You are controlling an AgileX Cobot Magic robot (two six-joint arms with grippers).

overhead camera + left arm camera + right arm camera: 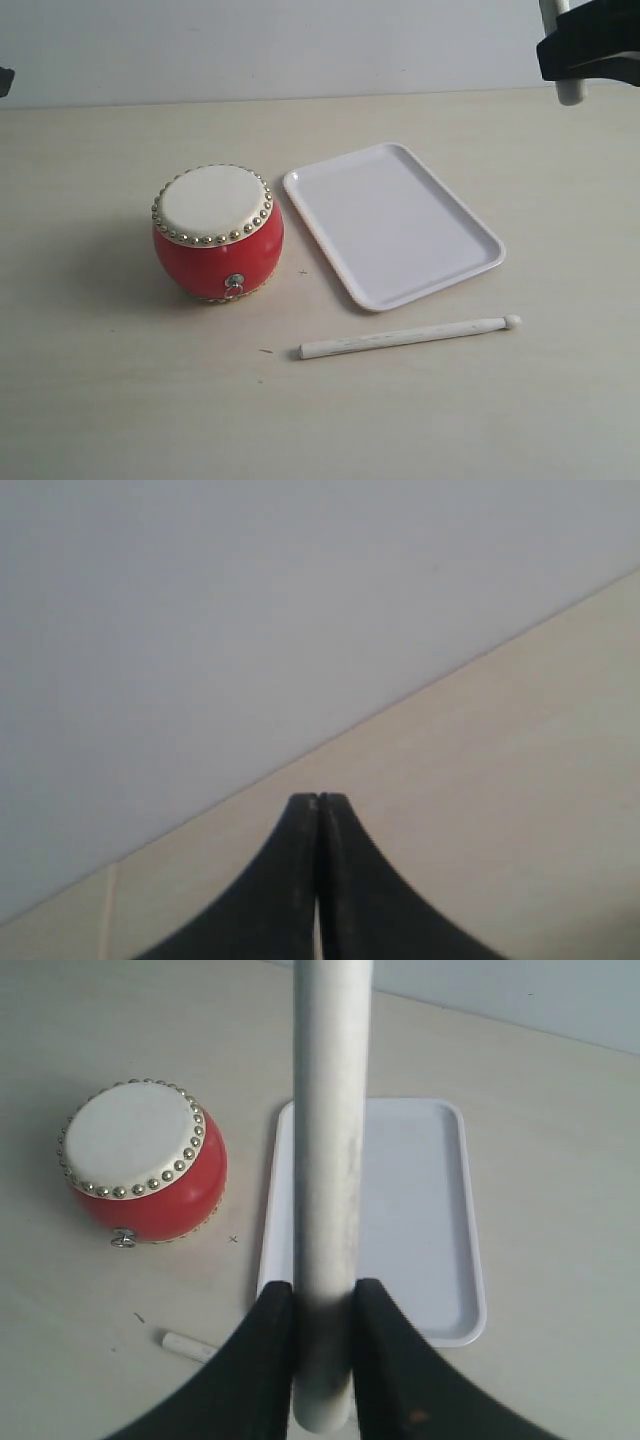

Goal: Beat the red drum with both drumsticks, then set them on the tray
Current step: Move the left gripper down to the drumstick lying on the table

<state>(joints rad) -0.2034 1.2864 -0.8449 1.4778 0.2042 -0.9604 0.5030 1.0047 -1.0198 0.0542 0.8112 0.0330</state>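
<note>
Right gripper (323, 1298) clamped on 1 drumstick (330, 1110), up at the exterior view's top right. Left gripper (318, 802) jaws pressed together. 2nd drumstick (410, 337) lies on table (120, 400) just in front of tray (400, 225); red drum (218, 255) just left of tray.

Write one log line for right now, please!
left jaws: shut, empty | right jaws: holding one drumstick | other drumstick: on table, beside tray | tray: empty | red drum: upright

L hand (318, 800) & R hand (324, 1300): both matte blk, curved, tapering narrow.
</note>
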